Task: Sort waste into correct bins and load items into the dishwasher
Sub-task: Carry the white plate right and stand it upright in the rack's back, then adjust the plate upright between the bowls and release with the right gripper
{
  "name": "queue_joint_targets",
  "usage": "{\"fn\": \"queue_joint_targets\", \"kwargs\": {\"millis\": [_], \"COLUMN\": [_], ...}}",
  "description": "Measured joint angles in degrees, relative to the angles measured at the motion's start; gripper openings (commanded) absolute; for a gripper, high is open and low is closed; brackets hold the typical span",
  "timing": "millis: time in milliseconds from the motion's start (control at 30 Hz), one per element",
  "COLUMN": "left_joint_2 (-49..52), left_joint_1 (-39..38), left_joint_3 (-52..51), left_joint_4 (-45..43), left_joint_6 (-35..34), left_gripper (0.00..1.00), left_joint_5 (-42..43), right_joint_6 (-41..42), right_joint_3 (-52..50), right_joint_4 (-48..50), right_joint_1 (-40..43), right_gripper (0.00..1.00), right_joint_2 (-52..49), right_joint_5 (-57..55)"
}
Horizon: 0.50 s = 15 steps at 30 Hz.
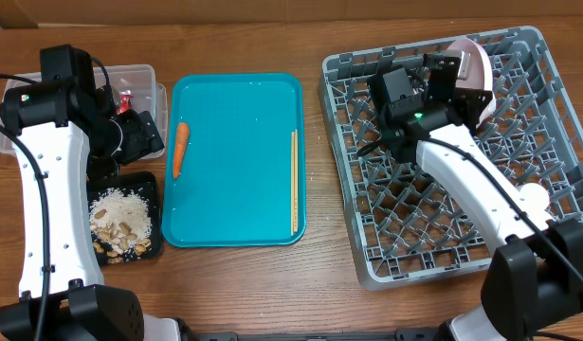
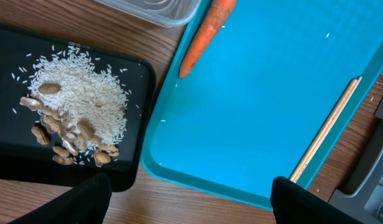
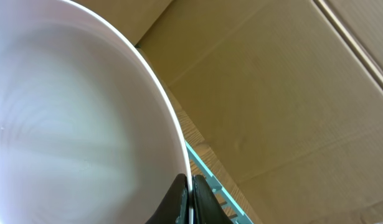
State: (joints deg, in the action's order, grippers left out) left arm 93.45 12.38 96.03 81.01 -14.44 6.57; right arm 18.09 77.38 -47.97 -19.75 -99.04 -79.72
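Now, left gripper (image 2: pixel 191 208): is hanging above the near edge of the teal tray and the black tray, its 2 dark fingers (image 2: pixel 85 199) spread wide apart and gripping nothing.
Right gripper (image 1: pixel 450 83): is reaching over the far corner of the dish rack; its fingers (image 3: pixel 177 202) are pinching the thin rim of the pale pink bowl, pressed nearly together.
Pale pink bowl (image 1: pixel 477 68): is standing on edge at the far side of the rack, its hollow filling the right wrist view, with brown cardboard (image 3: pixel 291 93) showing behind it.
Dish rack (image 1: pixel 414 213): is sitting on the right of the table (image 1: pixel 319 294), slightly turned.
Teal tray (image 1: pixel 239 218): is lying between the rack and the 2 bins.
Carrot (image 1: pixel 179 149): is lying on the teal tray along its left edge, tip pointing toward the near side.
Chopsticks (image 1: pixel 294 180): are lying together along the tray's right edge.
Black tray (image 1: pixel 151 182): is sitting just left of the teal tray, carrying the rice and nuts (image 1: pixel 120 223) in a loose heap.
Clear tub (image 1: pixel 144 76): is sitting beyond the black tray, partly under the left arm.
Red wrapper (image 1: pixel 125 98): is showing inside the tub, mostly hidden by the arm.
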Motion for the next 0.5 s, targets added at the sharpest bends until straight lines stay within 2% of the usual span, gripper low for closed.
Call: {"fn": "queue_joint_targets", "kwargs": {"millis": [100, 233, 333, 500], "left_joint_2": [0.0, 0.0, 0.0, 0.0], "left_joint_1": [0.0, 0.0, 0.0, 0.0], "left_joint_3": [0.0, 0.0, 0.0, 0.0], "left_joint_4": [0.0, 0.0, 0.0, 0.0], "left_joint_6": [0.0, 0.0, 0.0, 0.0], "left_gripper": [0.84, 0.84, 0.84, 0.84], "left_joint_5": [0.0, 0.0, 0.0, 0.0], "right_joint_6": [-1.0, -7.4, -9.3, -7.7], "right_joint_3": [-0.2, -0.3, -0.3, -0.3], "right_joint_4": [2.8, 10.0, 9.3, 3.4], "right_joint_1": [1.2, 1.9, 1.9, 2.1], "right_gripper": [0.04, 0.04, 0.04, 0.04], "right_joint_2": [0.0, 0.0, 0.0, -1.0], "right_joint_5": [-1.1, -1.6, 0.2, 1.7]}}
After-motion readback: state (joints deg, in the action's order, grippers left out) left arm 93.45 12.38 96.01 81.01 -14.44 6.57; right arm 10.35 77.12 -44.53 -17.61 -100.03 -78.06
